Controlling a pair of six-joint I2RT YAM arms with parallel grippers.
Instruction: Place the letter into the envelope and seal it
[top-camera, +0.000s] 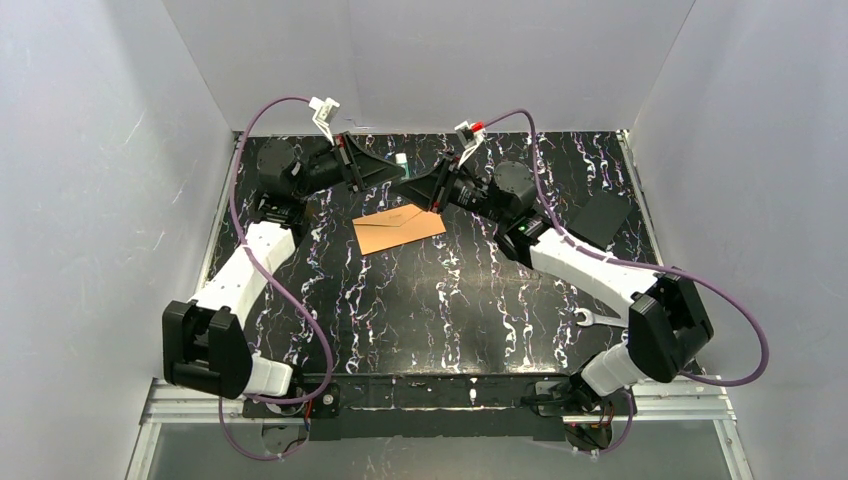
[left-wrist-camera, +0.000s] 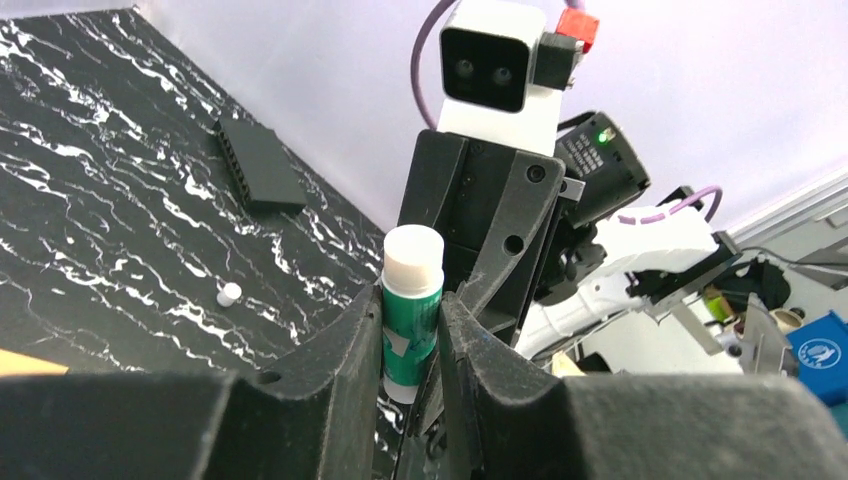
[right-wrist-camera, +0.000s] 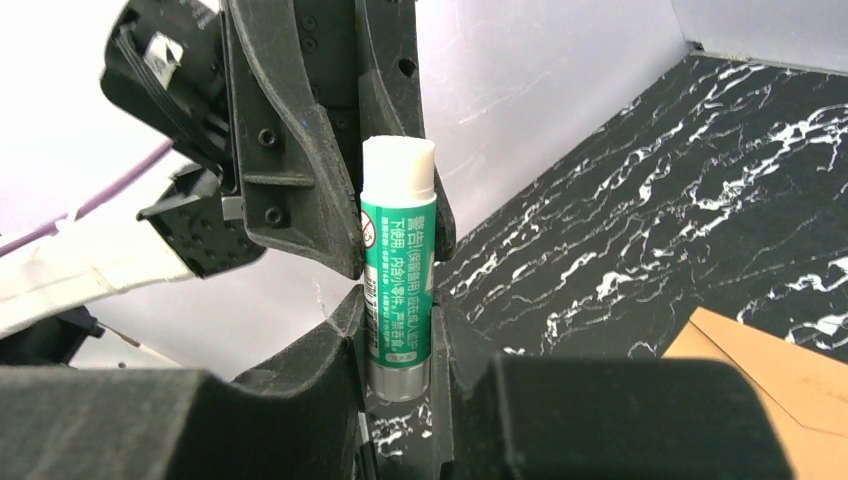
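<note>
The left jaws and right jaws both pinch the uncapped glue stick (right-wrist-camera: 397, 270), upper centre of the top view. The envelope (top-camera: 398, 228) lies on the worktop (top-camera: 450, 300) just below; the letter is unseen. A mistimed release could drop the stick, smearing glue.

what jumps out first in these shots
A green glue stick is gripped from both sides by the left hand and right hand, which meet above the far middle of the black marbled table. Just nearer, the orange-brown envelope lies flat on the table.
</note>
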